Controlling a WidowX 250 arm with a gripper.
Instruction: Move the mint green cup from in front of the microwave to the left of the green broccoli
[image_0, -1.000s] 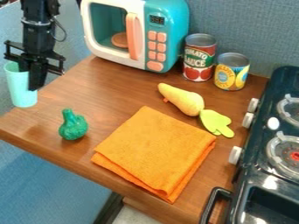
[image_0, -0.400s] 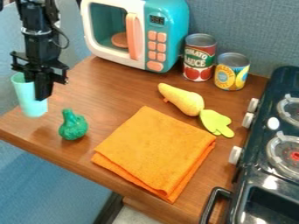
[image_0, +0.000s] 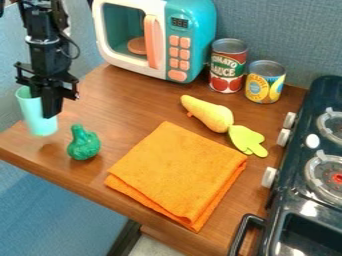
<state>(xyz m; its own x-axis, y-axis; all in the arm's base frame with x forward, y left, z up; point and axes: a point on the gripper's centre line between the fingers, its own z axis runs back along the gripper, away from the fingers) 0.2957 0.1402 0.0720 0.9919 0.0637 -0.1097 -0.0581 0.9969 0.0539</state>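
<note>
Colours here: plain orange cloth (image_0: 177, 172), pale aqua cup (image_0: 37, 117), green broccoli (image_0: 83, 144), yellow carrot-shaped toy (image_0: 208, 114) with lime leaves (image_0: 247, 140), teal-and-white microwave (image_0: 190, 42) with peachy buttons (image_0: 179, 51), brown wood-grain worktop (image_0: 127, 97), black stove (image_0: 287, 200).

A bare stretch of wooden table (image_0: 127, 107) runs between the green toy vegetable (image_0: 84, 144) at eight o'clock and the toy microwave (image_0: 187, 37) at twelve, flanked at three o'clock by the yellow toy vegetable (image_0: 208, 114).

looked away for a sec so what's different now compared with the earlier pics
The pincer and the mint cup it holds moved right and down in the view. Nothing was let go. The green toy, orange cloth and cans stayed put.
</note>
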